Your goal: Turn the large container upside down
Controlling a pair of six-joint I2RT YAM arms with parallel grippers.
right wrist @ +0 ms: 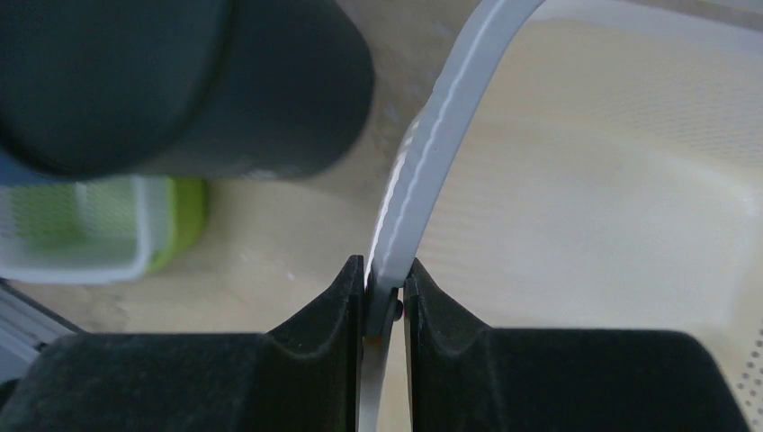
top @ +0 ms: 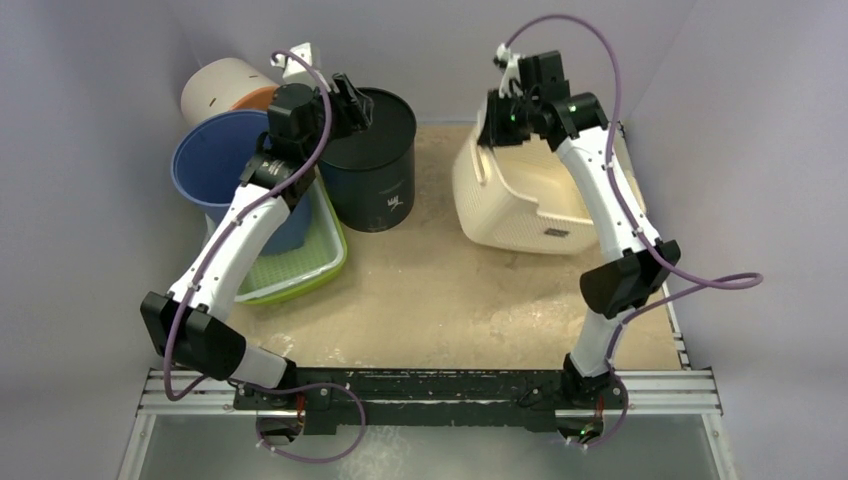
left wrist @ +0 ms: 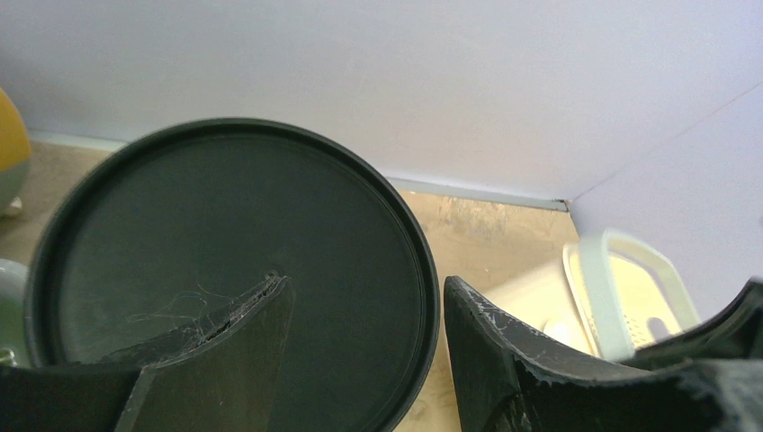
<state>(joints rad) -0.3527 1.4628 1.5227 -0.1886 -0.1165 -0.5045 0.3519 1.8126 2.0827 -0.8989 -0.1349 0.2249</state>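
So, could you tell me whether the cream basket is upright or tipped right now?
Tipped: the cream basket stands on edge, the right gripper pinching its raised rim, outer side wall showing.

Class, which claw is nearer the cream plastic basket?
Right. The right claw grips the rim of the cream plastic basket; the left claw hovers over the black cylindrical bin.

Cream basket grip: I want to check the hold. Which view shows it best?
Right wrist: the right hand is shut on the rim of the cream basket. Top external shows the basket tipped up, with the grip hidden behind the wrist. Left wrist catches only a corner.
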